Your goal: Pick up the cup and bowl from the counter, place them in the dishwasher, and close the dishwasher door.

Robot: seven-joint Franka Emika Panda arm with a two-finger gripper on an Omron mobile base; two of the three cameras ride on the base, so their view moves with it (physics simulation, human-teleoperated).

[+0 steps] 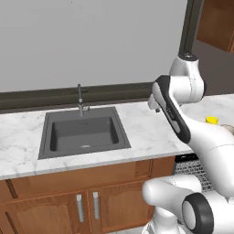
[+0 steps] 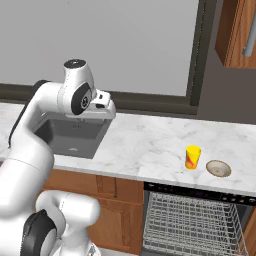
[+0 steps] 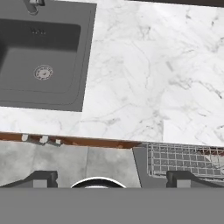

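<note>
the small bright yellow cup [image 2: 193, 157] stands on the white marble surface [image 2: 145, 145] just beside the shallow beige bowl [image 2: 218, 168], well off to the right of the wide-spread, empty fingers [image 3: 40, 177].

We've got a glossy white arm [image 2: 30, 145]: fat rounded link shells, with dark grey to black bands at the joints. A dark cap with a pale ring tops the upper joint, and a black strip runs along one link (seen from the left base camera). The white hand block [image 2: 100, 106] is boxy. Two small dark finger tips [image 3: 181, 178] look blocky.
</note>
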